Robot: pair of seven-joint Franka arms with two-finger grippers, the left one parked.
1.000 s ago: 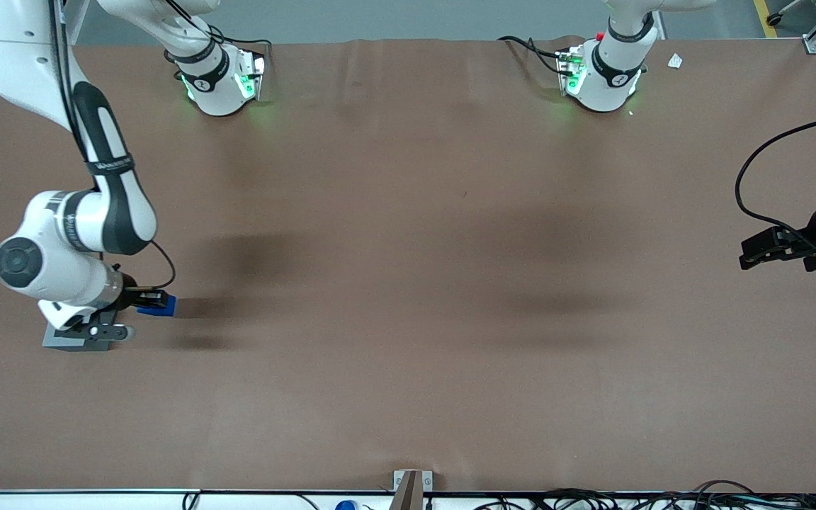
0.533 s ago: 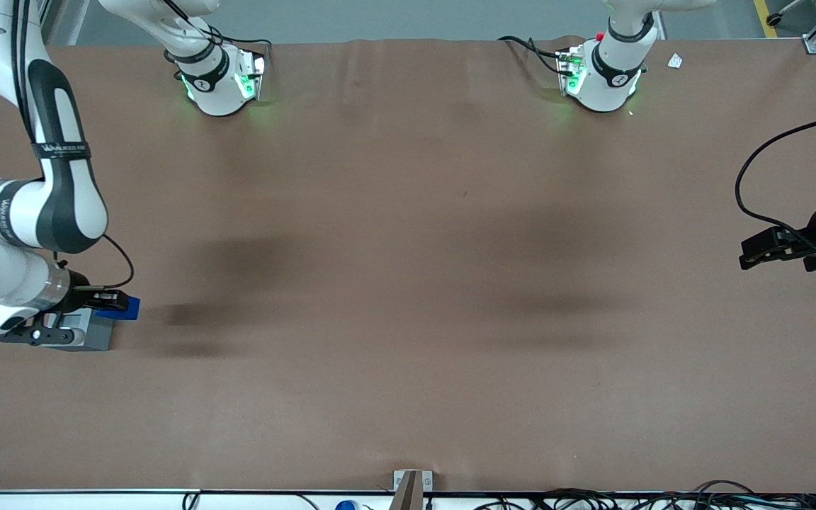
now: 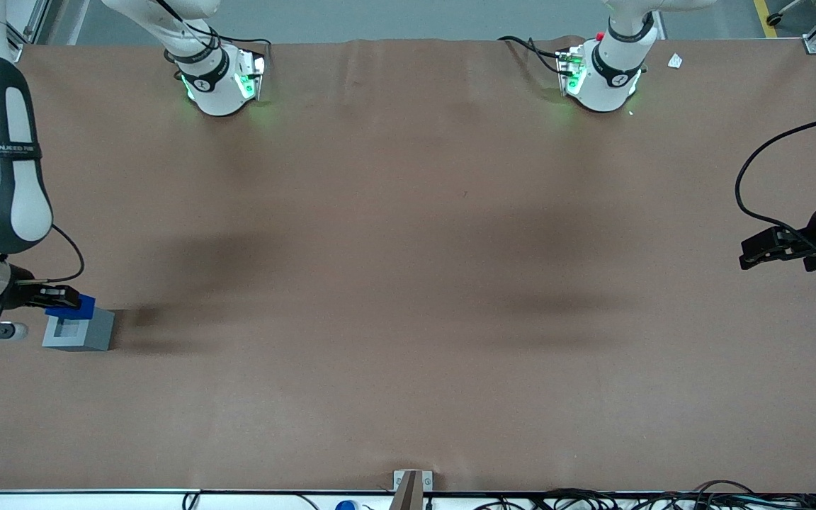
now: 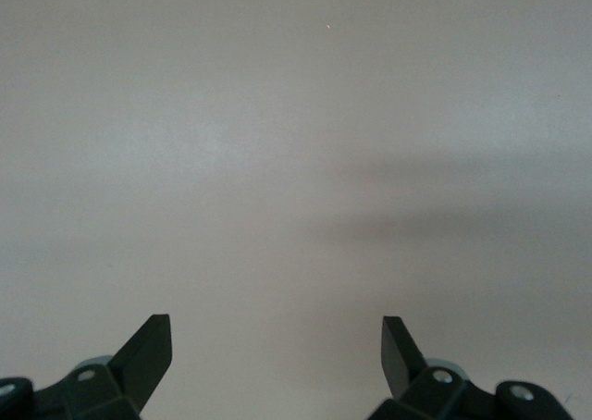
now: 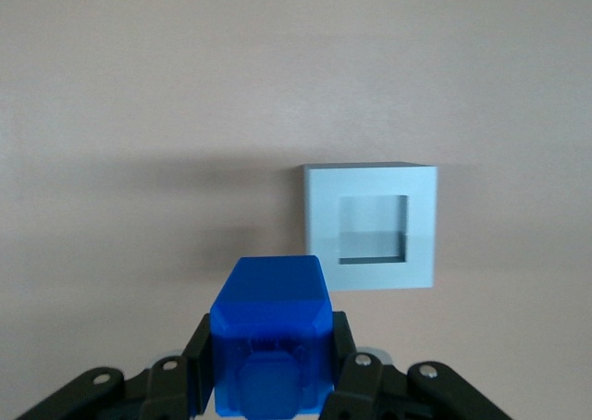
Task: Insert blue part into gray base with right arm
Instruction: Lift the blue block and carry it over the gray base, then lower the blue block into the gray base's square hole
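The tool (image 5: 270, 383) grips the blue block (image 5: 270, 341) tight. The gray cube (image 5: 370, 226) sits just beside it, its hole empty. The block must go in.

Brown table cover (image 3: 408, 297), white scrap (image 3: 675, 61), cables (image 3: 592, 500)

Brown table (image 3: 408, 283) bears gray base (image 3: 78, 330).

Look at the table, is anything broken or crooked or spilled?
Nothing stands out. The gray base sits flat and square on the brown table, its recess empty and undamaged. The gripper holds the blue part straight between its fingers, above the table and not yet over the recess. Nothing looks spilled or broken.
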